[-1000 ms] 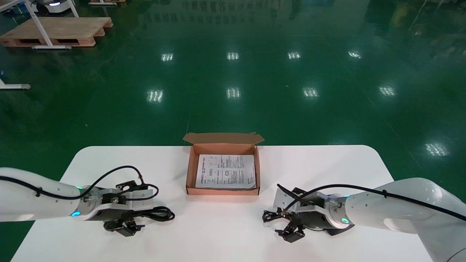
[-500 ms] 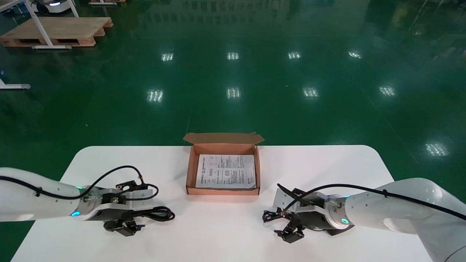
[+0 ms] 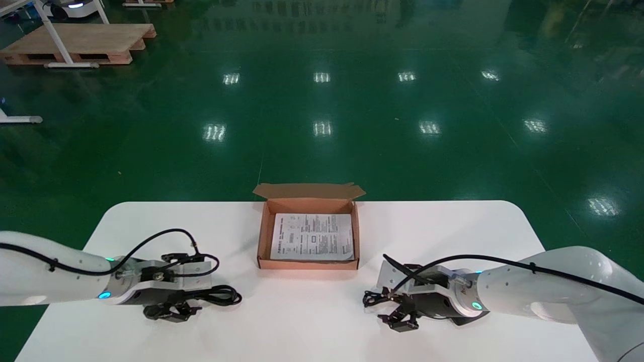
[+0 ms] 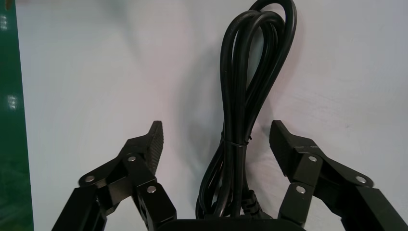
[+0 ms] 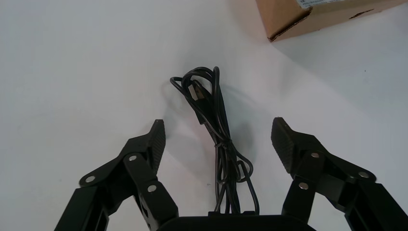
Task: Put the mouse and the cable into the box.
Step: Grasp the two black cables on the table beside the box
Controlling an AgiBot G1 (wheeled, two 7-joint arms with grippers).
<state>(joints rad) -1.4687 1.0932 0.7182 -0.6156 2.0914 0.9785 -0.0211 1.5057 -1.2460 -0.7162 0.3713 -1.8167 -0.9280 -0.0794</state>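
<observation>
An open cardboard box (image 3: 261,236) with a printed sheet inside stands at the table's middle. To its left lies a thick black cable bundle (image 3: 221,295), tied with a thin band. My left gripper (image 3: 188,301) is down over it and open. In the left wrist view the thick cable bundle (image 4: 250,86) runs between the spread fingers of the left gripper (image 4: 216,139), untouched. On the right, a thin black cable (image 3: 375,299) with a USB plug lies under my open right gripper (image 3: 390,306). The right wrist view shows the thin cable (image 5: 216,125) centred between the fingers of the right gripper (image 5: 219,139). No mouse body is visible.
The box's near corner (image 5: 308,14) shows in the right wrist view, close beyond the thin cable. A dark flat shape (image 3: 465,318) peeks out below the right wrist; I cannot tell what it is. The white table (image 3: 312,322) runs on in front of both arms.
Both grippers have kept their height over their cable bundles. Both have begun to close and the cables have not moved.
</observation>
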